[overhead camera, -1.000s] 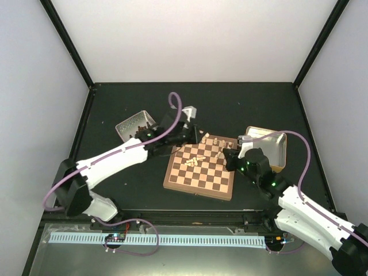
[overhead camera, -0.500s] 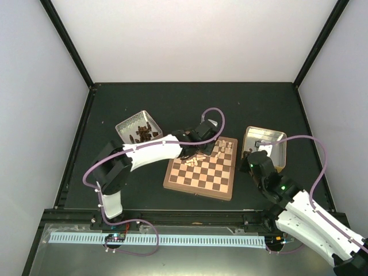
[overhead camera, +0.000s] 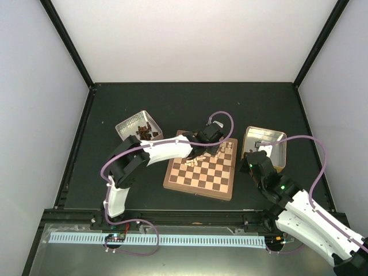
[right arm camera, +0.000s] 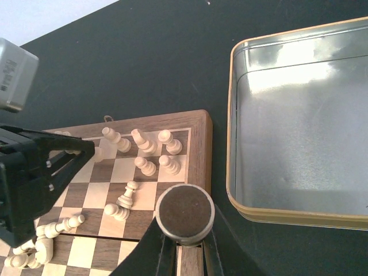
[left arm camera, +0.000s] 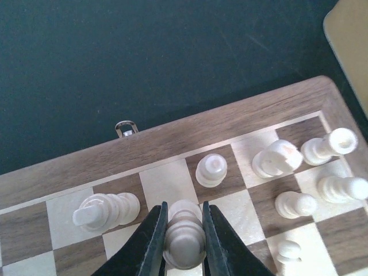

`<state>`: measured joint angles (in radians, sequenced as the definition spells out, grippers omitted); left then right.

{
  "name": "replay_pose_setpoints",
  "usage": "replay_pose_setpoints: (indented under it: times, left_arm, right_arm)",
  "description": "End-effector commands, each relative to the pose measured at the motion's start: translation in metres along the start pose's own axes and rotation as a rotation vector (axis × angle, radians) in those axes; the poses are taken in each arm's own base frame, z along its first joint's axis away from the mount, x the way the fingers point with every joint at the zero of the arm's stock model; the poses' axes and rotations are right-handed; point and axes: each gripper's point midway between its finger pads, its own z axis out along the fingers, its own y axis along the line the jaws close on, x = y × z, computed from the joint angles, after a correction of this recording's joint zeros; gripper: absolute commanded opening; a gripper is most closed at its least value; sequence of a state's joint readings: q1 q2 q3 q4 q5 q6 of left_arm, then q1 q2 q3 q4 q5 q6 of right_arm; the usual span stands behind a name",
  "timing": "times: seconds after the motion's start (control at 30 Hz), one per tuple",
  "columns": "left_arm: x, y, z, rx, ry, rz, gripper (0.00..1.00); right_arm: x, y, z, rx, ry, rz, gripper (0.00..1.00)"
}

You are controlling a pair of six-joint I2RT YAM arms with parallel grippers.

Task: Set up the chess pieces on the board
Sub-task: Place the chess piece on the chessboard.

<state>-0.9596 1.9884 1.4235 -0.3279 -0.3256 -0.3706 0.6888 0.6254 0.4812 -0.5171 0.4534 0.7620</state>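
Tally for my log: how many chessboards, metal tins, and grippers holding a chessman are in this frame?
Chessboard: 1
Metal tins: 2 (left tin, right tin)
Grippers shut on a chessman: 2 (left gripper on a pale chessman, right gripper on a felt-based chessman)
Total: 5

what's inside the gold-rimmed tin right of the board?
Right wrist view shows only bare shiny metal floor in the tin, with nothing lying on it. Its right end is cut off by the frame; from above, the right hand covers its near-left corner.
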Motion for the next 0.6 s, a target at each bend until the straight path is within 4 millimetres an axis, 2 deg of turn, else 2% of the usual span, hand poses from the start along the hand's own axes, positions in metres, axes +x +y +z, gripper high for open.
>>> replay_pose_setpoints:
  times: [0.0,0.23,0.57]
  left_arm:
    - [-0.017,0.001,0.008,-0.03,-0.045,-0.021,0.02]
    - [-0.01,0.002,0.02,-0.042,-0.02,-0.032,0.02]
    - [-0.007,0.015,0.03,-0.118,-0.004,-0.06,0.05]
  right_arm:
    - [-0.003,-0.003,-0.001,0.011,-0.019,0.013,0.01]
    - [-0.002,-0.002,0.0,0.005,-0.016,0.013,0.01]
    - [0.002,0.001,0.002,-0.008,-0.002,0.003,0.01]
